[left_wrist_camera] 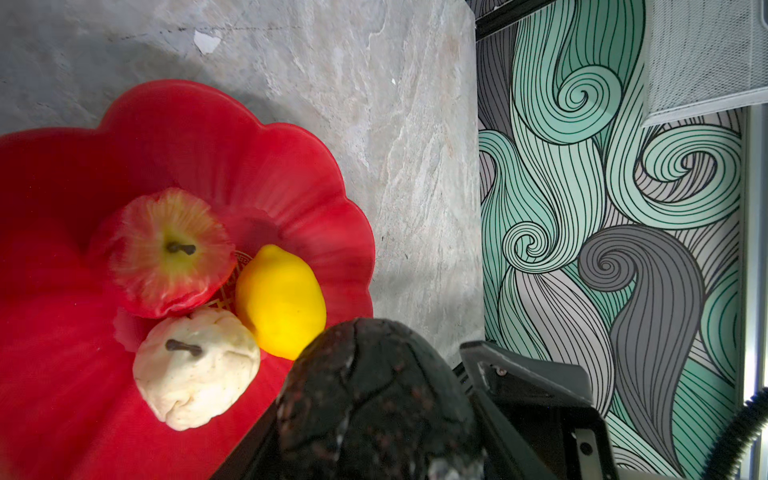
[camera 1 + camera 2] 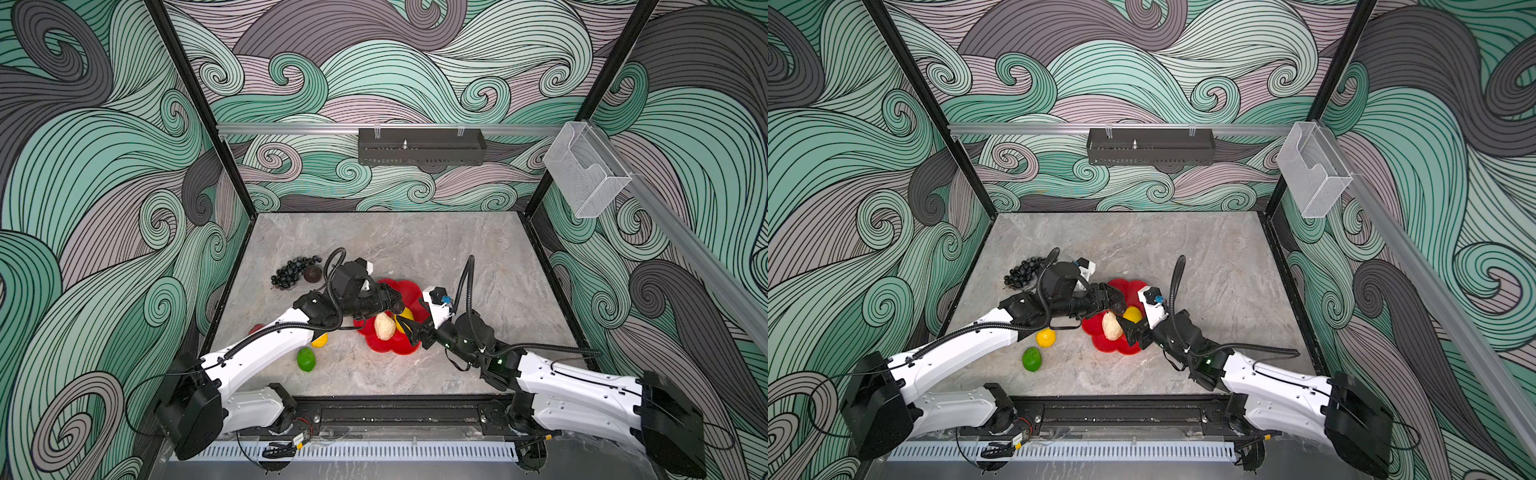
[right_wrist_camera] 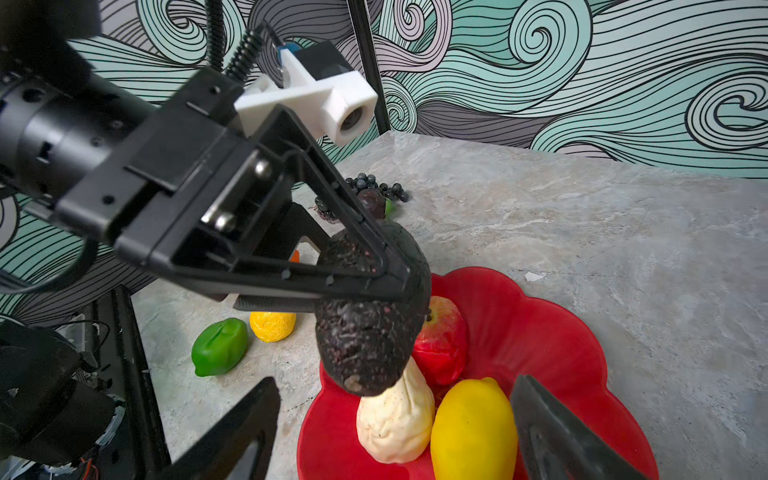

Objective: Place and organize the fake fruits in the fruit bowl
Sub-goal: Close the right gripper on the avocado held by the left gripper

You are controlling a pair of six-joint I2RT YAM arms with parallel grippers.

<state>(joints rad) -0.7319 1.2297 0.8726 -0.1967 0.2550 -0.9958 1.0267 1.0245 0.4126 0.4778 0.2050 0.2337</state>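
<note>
The red scalloped fruit bowl point(image 2: 409, 291) point(image 1: 270, 166) holds a red apple point(image 1: 170, 253), a yellow lemon point(image 1: 280, 301) and a beige pear point(image 2: 385, 326). My left gripper point(image 2: 395, 304) is shut on a dark avocado point(image 3: 370, 332), which hangs over the bowl just above the pear point(image 3: 395, 424). Reaching in from the bowl's near right rim, my right gripper point(image 2: 409, 330) point(image 3: 395, 380) is open. Its fingers flank the pear and lemon point(image 3: 473, 428) without touching them. On the table lie a green lime point(image 2: 306, 359), a second lemon point(image 2: 320, 340) and a grape bunch point(image 2: 293, 272).
A dark round fruit point(image 2: 312, 274) sits against the grapes at the table's left. Something red point(image 2: 256, 329) shows partly from under the left arm. A black tray point(image 2: 422, 146) and a white mesh basket point(image 2: 584, 174) hang on the wall rails.
</note>
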